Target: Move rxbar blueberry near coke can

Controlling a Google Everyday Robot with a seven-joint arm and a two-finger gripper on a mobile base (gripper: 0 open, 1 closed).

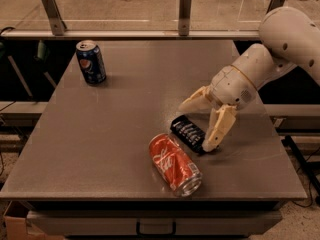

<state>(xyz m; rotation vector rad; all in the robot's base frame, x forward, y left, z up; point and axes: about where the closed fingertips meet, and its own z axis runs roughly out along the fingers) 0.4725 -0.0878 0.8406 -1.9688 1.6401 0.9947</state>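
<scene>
Straddling the rxbar blueberry (pixel 187 132) with the tool (pixel 195 127), just behind the coke can (pixel 175 164).

Lying on its side, the coke can is the nearest thing on the bench (pixel 125 114), its silver top turned toward the front right. Just beyond the can and slightly to its right, the rxbar blueberry lies flat; whether the two touch cannot be told. The tool's pale fingers (pixel 218 129) are spread, one tip down at the bar's front right end, the other raised past its far side. Far behind the can, to its left, a blue Pepsi can (pixel 91 62) stands upright, well apart.
</scene>
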